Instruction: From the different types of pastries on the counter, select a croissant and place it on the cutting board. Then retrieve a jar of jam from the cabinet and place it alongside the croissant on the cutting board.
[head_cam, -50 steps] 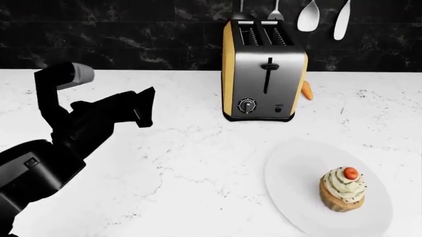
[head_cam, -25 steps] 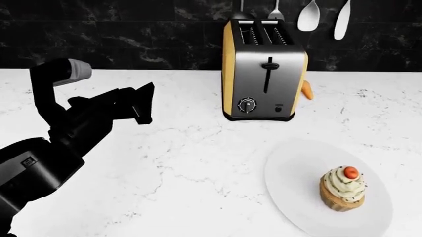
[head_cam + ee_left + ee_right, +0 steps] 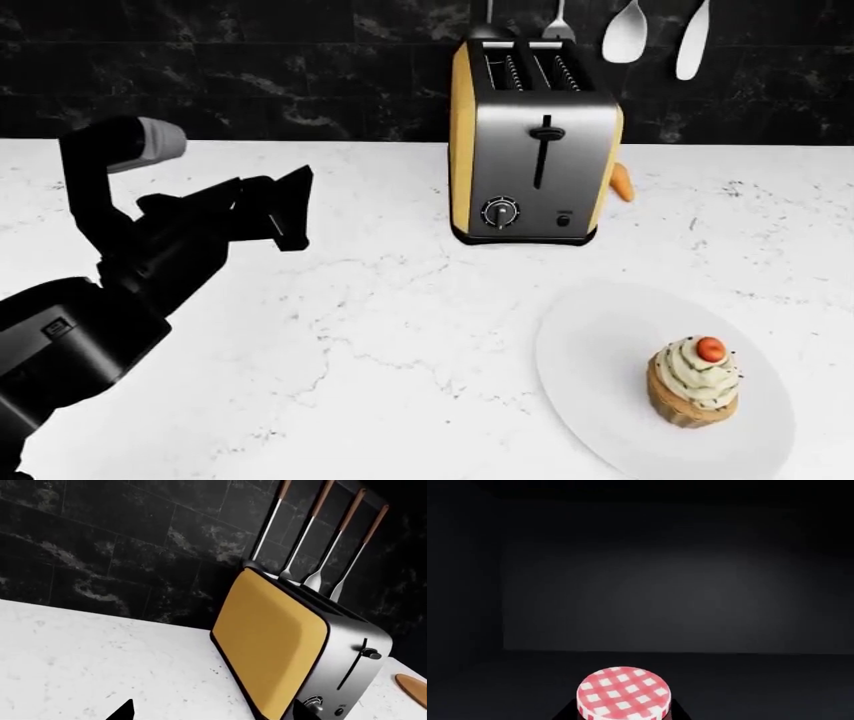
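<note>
Bright counter (cabinet view perhaps underlit)

No readable text, brand, number or sign is showing in any view. The toaster is carrying small markings beside its dial, too small to read. The jar of jam lid is displaying only a checkered pattern.
</note>
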